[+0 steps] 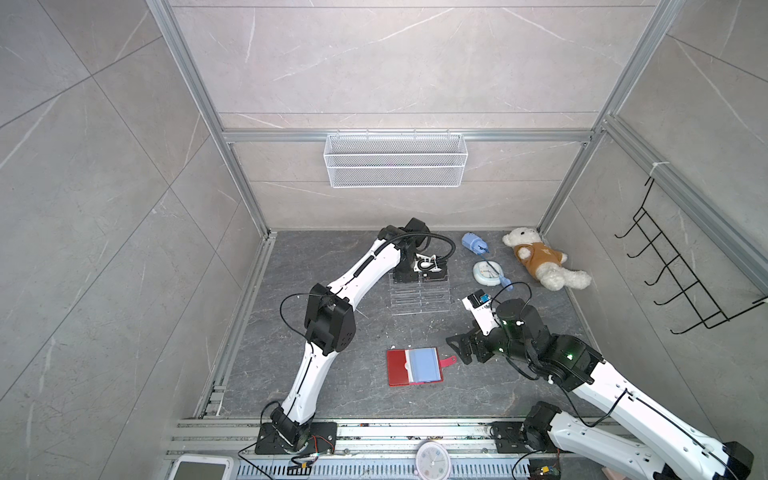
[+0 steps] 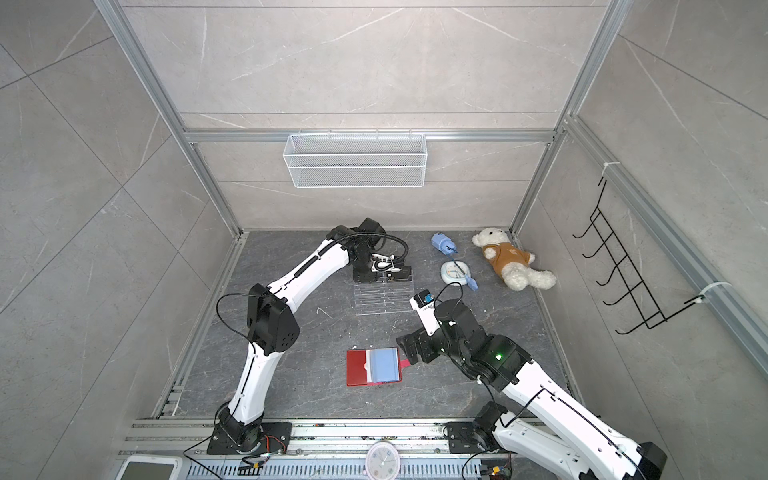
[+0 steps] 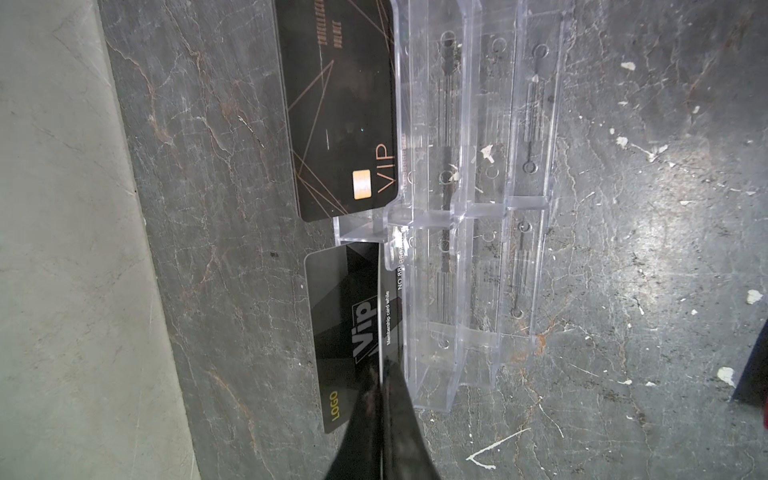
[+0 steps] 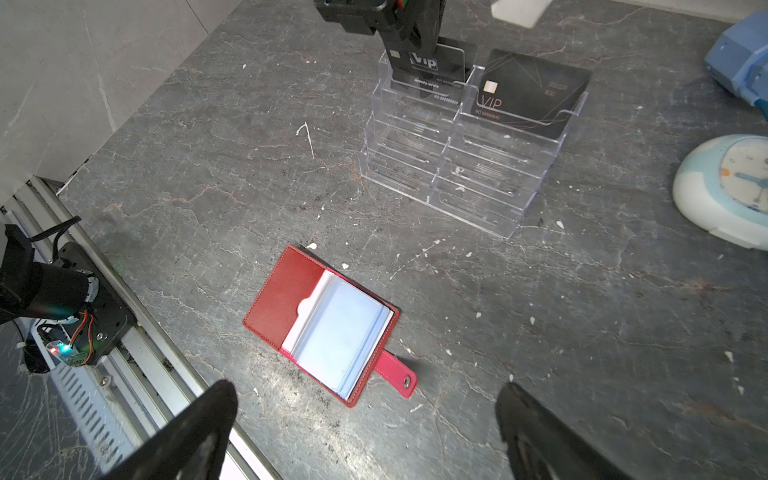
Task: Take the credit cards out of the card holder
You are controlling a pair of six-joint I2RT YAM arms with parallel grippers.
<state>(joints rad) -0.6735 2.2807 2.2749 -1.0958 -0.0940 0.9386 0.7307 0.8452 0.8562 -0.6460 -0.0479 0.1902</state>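
The red card holder (image 1: 399, 368) (image 2: 359, 368) (image 4: 286, 299) lies open on the table, pale blue sleeves up and snap tab out. Both black credit cards stand in the back tier of a clear acrylic stand (image 4: 457, 174) (image 3: 478, 249). My left gripper (image 3: 380, 374) (image 4: 415, 41) is shut on the upper edge of the "Vip" card (image 3: 336, 328) (image 4: 449, 66). The other "VIP" card (image 3: 345, 104) (image 4: 536, 83) stands free in the slot beside it. My right gripper (image 4: 368, 392) (image 1: 459, 347) hangs open just off the holder's tab, holding nothing.
Behind and right of the stand lie a blue-and-white clock (image 1: 486, 272), a blue object (image 1: 473, 242) and a teddy bear (image 1: 540, 262). A wire basket (image 1: 395, 160) hangs on the back wall and a black hook rack (image 1: 685, 282) on the right wall.
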